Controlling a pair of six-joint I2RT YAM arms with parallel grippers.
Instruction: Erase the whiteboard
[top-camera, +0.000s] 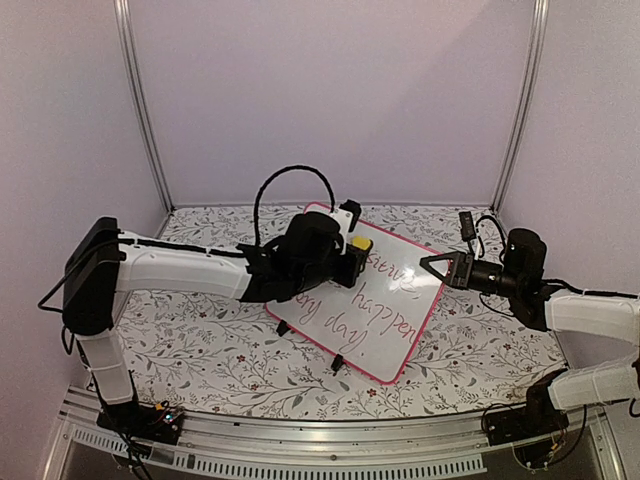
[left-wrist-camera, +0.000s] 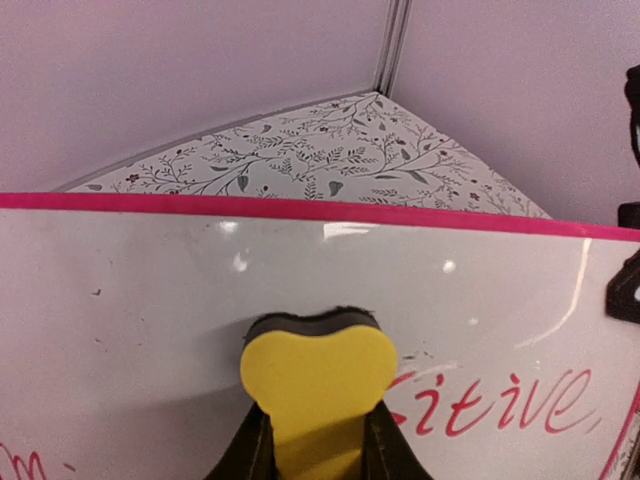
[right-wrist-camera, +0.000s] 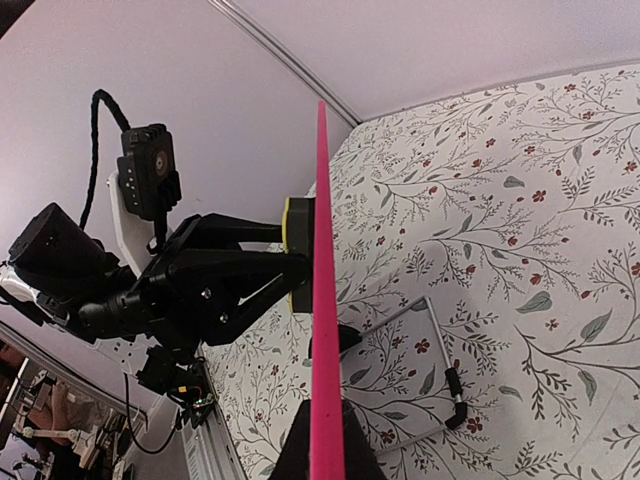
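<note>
The whiteboard stands tilted on the table, pink-framed, with red handwriting across most of it. Its left half has writing low down. My left gripper is shut on a yellow eraser with black felt, pressed against the board near its top edge. In the left wrist view the eraser sits just left of the red letters on the board. My right gripper is shut on the board's right edge; the right wrist view shows the frame edge-on between its jaws, with the eraser touching the face.
Two black clip feet hold the board's lower edge. A wire stand props the board from behind. The table has a floral cover. Enclosure posts and walls close in the back and sides.
</note>
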